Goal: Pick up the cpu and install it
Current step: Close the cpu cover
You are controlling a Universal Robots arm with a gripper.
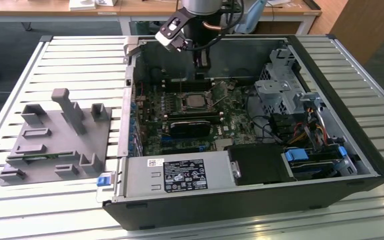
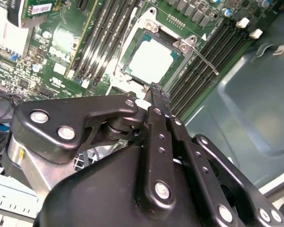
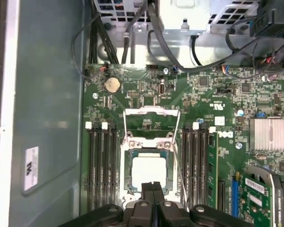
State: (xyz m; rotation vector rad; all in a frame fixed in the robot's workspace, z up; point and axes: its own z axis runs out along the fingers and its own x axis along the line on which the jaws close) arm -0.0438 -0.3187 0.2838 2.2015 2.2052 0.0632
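Note:
The cpu (image 1: 193, 101) is a small square chip with a silver top. It lies flat in the motherboard socket inside the open computer case (image 1: 352, 150). Both wrist views show the cpu (image 2: 151, 59) (image 3: 149, 171) inside the socket frame. The socket's metal load plate (image 3: 151, 118) is swung open beside it, and the thin lever (image 3: 180, 165) is raised. My gripper (image 1: 202, 64) hangs above the board near the case's rear wall. Its black fingers (image 3: 153, 189) are pressed together with nothing between them. The gripper's tips (image 2: 156, 92) stand just off the cpu's edge, apart from it.
Black memory slots (image 3: 102, 165) flank the socket on both sides. A dark expansion card (image 1: 192, 125), a power supply (image 1: 178, 175) and a drive cage (image 1: 279, 85) crowd the case. A grey fixture tray (image 1: 52, 135) sits on the slatted table at the exterior view's left.

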